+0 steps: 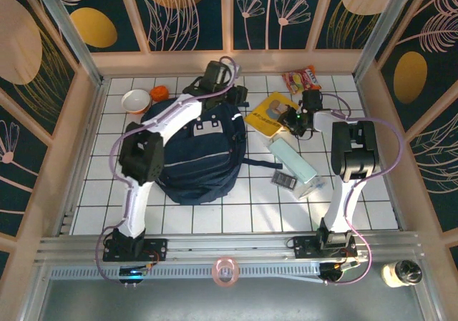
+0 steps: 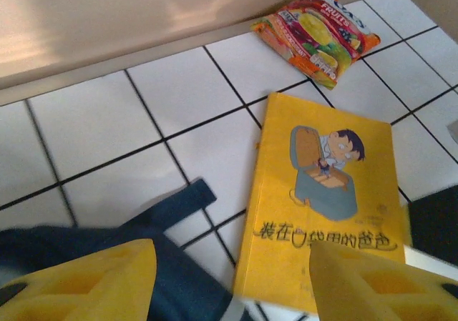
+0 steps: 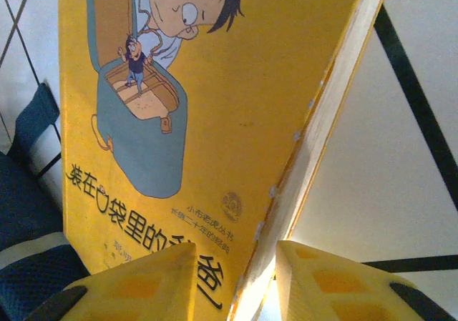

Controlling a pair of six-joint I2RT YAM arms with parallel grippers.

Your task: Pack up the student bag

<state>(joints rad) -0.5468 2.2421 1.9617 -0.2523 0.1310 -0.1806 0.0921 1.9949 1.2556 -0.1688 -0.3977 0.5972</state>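
Observation:
The student bag (image 1: 197, 156), a big navy backpack, lies left of centre on the white tiles. My left gripper (image 1: 234, 94) hovers at its top right corner, open, with a blue strap (image 2: 168, 206) of the bag under its left finger and nothing gripped between the fingers (image 2: 86, 282). A yellow picture book (image 1: 268, 114) lies right of the bag. My right gripper (image 1: 292, 118) is at the book's near right edge. In the right wrist view its fingertips (image 3: 143, 285) straddle the book's (image 3: 215, 85) page edge, and a gap still shows beside the right one.
A fruit snack packet (image 1: 300, 78) lies by the back wall behind the book. A pale teal box (image 1: 297, 164) and a small dark item (image 1: 284, 180) lie in front of the right gripper. A bowl (image 1: 134, 101) and an orange lid (image 1: 160, 91) sit at back left.

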